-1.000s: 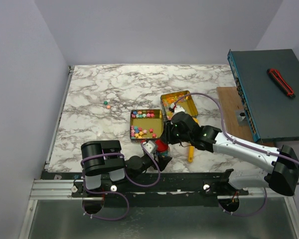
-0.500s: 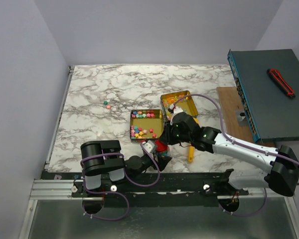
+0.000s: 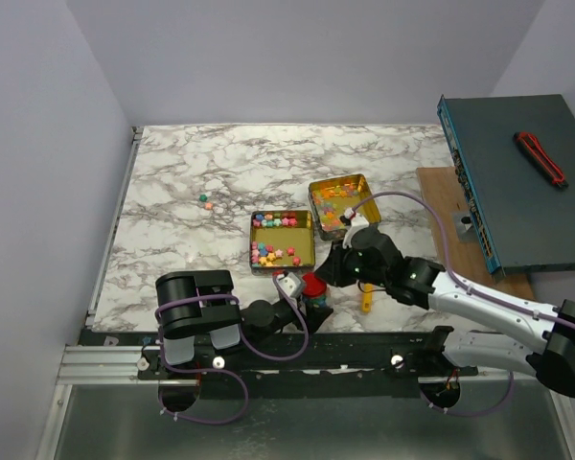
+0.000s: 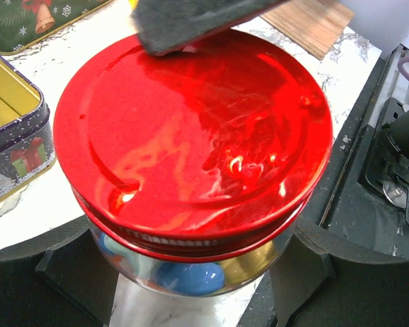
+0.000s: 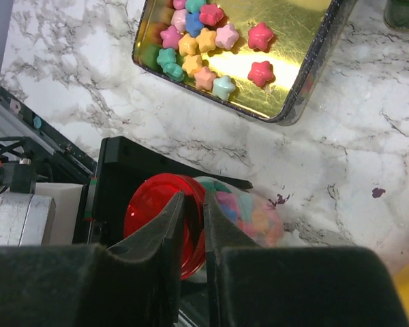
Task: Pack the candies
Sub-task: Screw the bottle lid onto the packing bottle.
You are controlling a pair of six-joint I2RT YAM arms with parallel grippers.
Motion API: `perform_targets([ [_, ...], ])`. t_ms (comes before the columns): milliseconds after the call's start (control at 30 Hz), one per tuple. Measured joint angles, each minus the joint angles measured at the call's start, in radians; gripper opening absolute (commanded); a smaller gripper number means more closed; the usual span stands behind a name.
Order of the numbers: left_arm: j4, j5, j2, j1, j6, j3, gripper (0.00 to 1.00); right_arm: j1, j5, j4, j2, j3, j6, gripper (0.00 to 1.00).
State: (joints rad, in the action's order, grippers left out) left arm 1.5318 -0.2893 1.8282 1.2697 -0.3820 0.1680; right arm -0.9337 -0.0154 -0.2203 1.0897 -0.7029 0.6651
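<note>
Pastel star-shaped candies (image 5: 206,39) lie clustered in the open gold tin (image 5: 311,75).

Cannot count the candies (image 4: 187,278) inside the jar (image 4: 259,262): mostly hidden beneath the red cap (image 4: 191,129). Cuts off a grey finger pad (image 4: 191,20) at the left wrist view's top edge. Cannot tell shape of two loose candies (image 3: 203,198) from above: too small

**Work surface.** White, grey-veined marble table (image 3: 192,182). An open gold tin (image 3: 303,244) sits near the centre, with a second tin (image 3: 372,203) just beside it to the right rear. Two loose candies (image 3: 204,200) lie close together to the left. A yellow scoop (image 3: 366,301) lies near the front, and a wooden board (image 3: 441,206) at the right edge.
</note>
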Motion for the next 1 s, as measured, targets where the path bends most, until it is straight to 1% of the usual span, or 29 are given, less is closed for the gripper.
perform_targets([
  [167,0.0,0.005,-0.002,-0.003,-0.008,0.0,0.36,-0.005,0.002,-0.035,-0.068,0.026,0.032,0.16],
  [333,-0.002,0.006,-0.006,-0.013,-0.042,0.002,0.36,-0.037,0.021,-0.079,-0.137,0.039,0.069,0.16],
  [500,-0.004,0.002,-0.007,-0.037,-0.071,0.008,0.36,-0.096,0.124,-0.143,-0.177,0.052,0.105,0.16],
  [600,-0.004,0.0,-0.007,-0.04,-0.075,0.008,0.35,-0.108,0.163,-0.184,-0.204,0.056,0.121,0.16],
  [700,-0.004,0.0,-0.007,-0.04,-0.076,0.008,0.35,-0.108,0.16,-0.211,-0.24,0.053,0.128,0.17],
  [767,-0.004,0.0,-0.007,-0.04,-0.076,0.009,0.35,-0.108,0.145,-0.244,-0.254,0.036,0.129,0.22],
  [967,-0.004,0.001,-0.007,-0.042,-0.079,0.009,0.35,-0.108,0.085,-0.275,-0.255,-0.027,0.129,0.27],
  [1000,-0.005,0.001,-0.007,-0.042,-0.079,0.009,0.37,-0.108,0.077,-0.276,-0.255,-0.031,0.129,0.28],
])
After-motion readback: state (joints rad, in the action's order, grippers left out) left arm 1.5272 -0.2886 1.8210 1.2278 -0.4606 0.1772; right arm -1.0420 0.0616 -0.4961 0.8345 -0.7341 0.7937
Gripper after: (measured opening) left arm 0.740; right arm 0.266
